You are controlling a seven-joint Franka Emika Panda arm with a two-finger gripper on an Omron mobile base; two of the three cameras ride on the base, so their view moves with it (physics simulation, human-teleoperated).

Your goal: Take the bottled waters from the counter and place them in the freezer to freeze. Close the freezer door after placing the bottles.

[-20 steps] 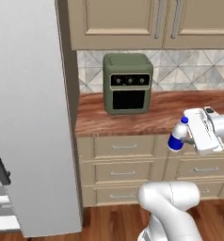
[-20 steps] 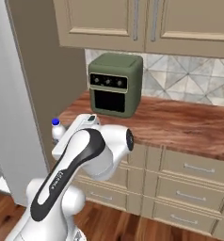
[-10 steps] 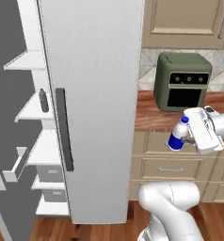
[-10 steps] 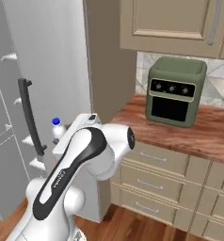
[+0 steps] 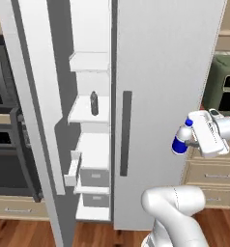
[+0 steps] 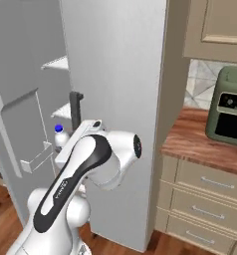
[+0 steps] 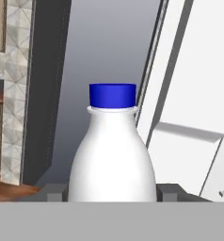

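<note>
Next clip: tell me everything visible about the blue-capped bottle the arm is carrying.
The blue-capped bottle looks like smooth whitish plastic, with rounded shoulders narrowing to a short neck and a flat blue cap. From the left base view a blue band, probably its label, wraps the part farther from the cap. The claw is shut on its body, with a dark finger pad on each side in the hand view. It hangs in the air, tilted, in front of the closed fridge door, right of the open freezer, touching nothing else.
</note>
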